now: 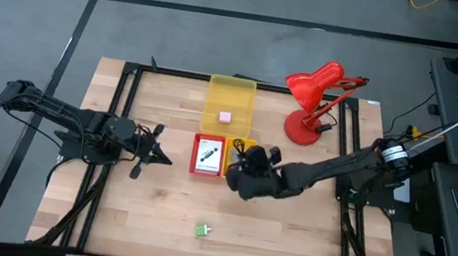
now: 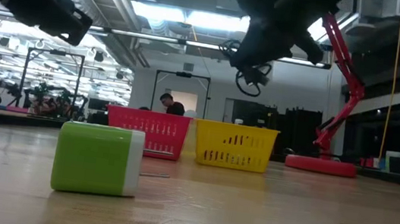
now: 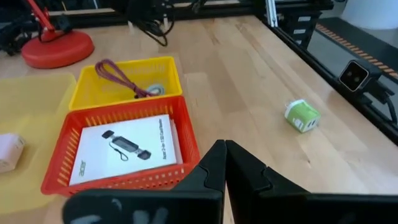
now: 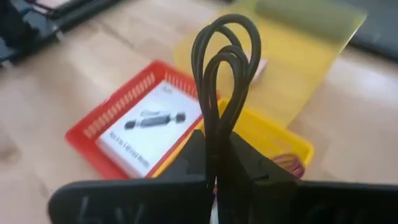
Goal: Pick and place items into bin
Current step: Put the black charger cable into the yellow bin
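My right gripper (image 1: 240, 167) hovers over the small yellow basket (image 1: 247, 146) and is shut on a coiled black cable (image 4: 225, 59). In the low view this gripper (image 2: 258, 58) is well above the table. A red basket (image 3: 118, 152) holds a white printed packet (image 3: 124, 149). The yellow basket (image 3: 127, 84) holds a dark red cord-like thing (image 3: 121, 76). The pink cube (image 1: 224, 117) lies in a flat yellow tray (image 1: 231, 92). The green block (image 1: 202, 229) rests on the wood near the table's near edge. My left gripper (image 1: 163, 149) is shut, left of the red basket, holding nothing. My right gripper pinches the black cable between its two fingers at the gathered strands (image 4: 217, 134) just below the loops. The loops (image 4: 227, 37) stick out past the fingertips. The fingers slant down toward the table's left. The cable is lifted clear, its loops (image 2: 252, 76) hanging under the gripper.
A red desk lamp (image 1: 314, 100) stands on its round base (image 1: 302, 129) at the far right. Black frame rails (image 1: 122, 122) run along both sides of the table. Open wood lies around the green block (image 3: 301, 116). A person (image 2: 170, 104) shows far behind the table.
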